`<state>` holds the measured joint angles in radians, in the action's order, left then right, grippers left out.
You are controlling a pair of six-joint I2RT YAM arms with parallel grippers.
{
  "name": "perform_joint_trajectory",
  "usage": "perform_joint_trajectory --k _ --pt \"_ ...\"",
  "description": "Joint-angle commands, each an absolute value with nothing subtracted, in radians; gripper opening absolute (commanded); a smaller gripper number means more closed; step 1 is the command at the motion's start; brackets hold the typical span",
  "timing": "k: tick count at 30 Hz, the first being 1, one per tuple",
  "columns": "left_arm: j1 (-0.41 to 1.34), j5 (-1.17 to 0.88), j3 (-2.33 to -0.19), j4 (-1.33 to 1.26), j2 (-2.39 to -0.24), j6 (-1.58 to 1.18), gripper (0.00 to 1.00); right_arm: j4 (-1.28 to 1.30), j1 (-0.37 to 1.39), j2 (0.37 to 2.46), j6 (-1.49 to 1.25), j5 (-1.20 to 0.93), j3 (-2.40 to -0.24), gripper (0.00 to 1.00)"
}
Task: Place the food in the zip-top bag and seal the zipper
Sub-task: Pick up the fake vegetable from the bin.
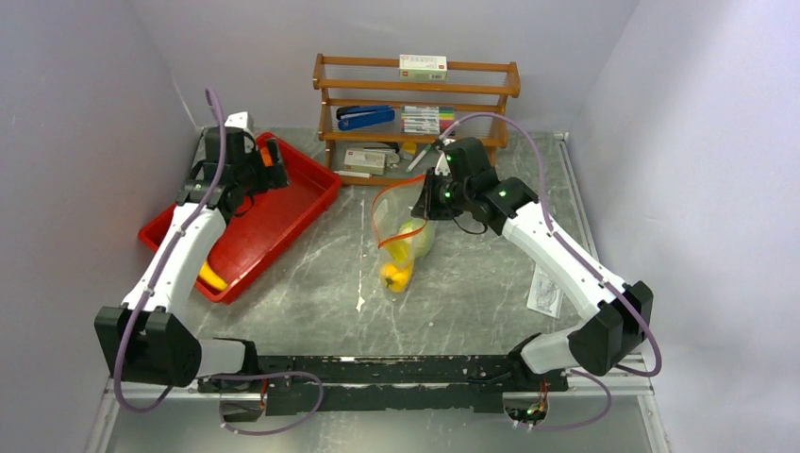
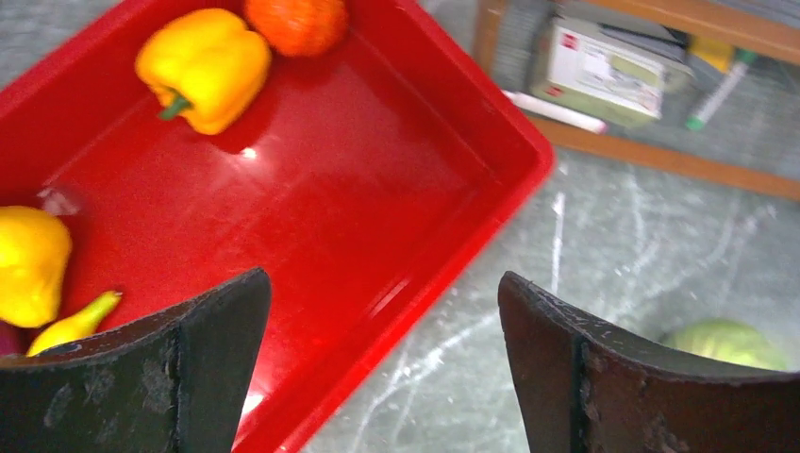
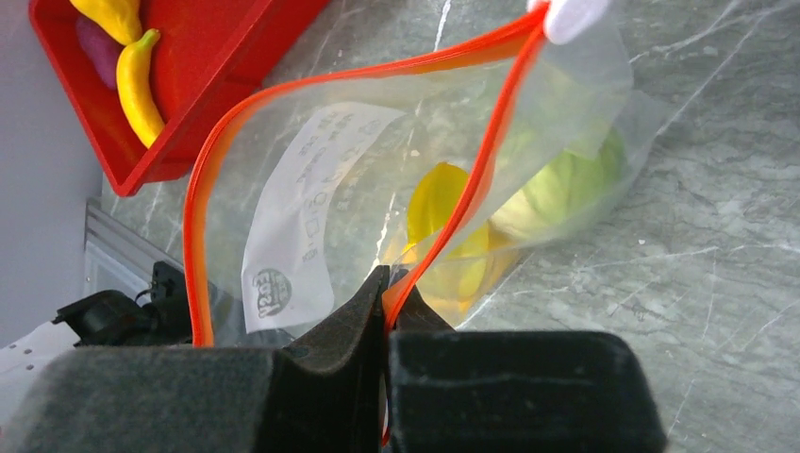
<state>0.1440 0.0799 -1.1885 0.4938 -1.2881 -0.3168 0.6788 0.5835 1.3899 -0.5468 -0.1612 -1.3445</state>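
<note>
Red tray (image 1: 283, 203); yellow pepper (image 2: 203, 66); clear bag (image 3: 283, 132), orange-red zipper (image 3: 193, 255); grey marbled table (image 1: 472, 293).

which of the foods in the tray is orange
The round fruit beside the yellow pepper; the pear and banana are yellow too.

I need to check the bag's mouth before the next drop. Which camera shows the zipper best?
The right wrist view: the zipper fills the frame as an open orange loop, pinched in the right gripper. The top external view shows it only as a small orange loop. The left wrist view misses it, showing the red tray.
</note>
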Motion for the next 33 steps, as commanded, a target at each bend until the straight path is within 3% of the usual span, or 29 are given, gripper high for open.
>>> perform_joint_trajectory --k 1,3,10,15,24,27,30,33 --pt "0.041 0.123 -1.204 0.405 -1.346 -0.28 0.86 0.655 0.583 1.364 -0.531 -0.199 -1.368 0.0" --pt "-0.009 0.127 -1.192 0.357 -1.38 -0.307 0.83 0.647 0.582 1.364 -0.53 -0.203 -1.364 0.0" --pt "-0.143 0.057 -1.223 0.255 -1.591 -0.296 0.88 0.634 0.581 1.354 -0.533 -0.211 -1.354 0.0" --pt "-0.141 0.049 -1.324 0.3 -1.73 -0.086 0.92 0.623 0.583 1.344 -0.541 -0.212 -1.342 0.0" --pt "-0.119 0.042 -1.291 0.179 -1.729 0.184 0.91 0.634 0.582 1.368 -0.53 -0.213 -1.357 0.0" --pt "-0.073 0.007 -1.302 0.191 -1.775 0.366 0.99 0.642 0.583 1.374 -0.526 -0.203 -1.362 0.0" --pt "-0.01 0.196 -1.294 0.14 -1.83 0.531 0.99 0.641 0.582 1.369 -0.526 -0.202 -1.361 0.0" --pt "0.0 0.221 -1.338 0.15 -1.898 0.592 0.99 0.641 0.582 1.362 -0.528 -0.2 -1.358 0.0"
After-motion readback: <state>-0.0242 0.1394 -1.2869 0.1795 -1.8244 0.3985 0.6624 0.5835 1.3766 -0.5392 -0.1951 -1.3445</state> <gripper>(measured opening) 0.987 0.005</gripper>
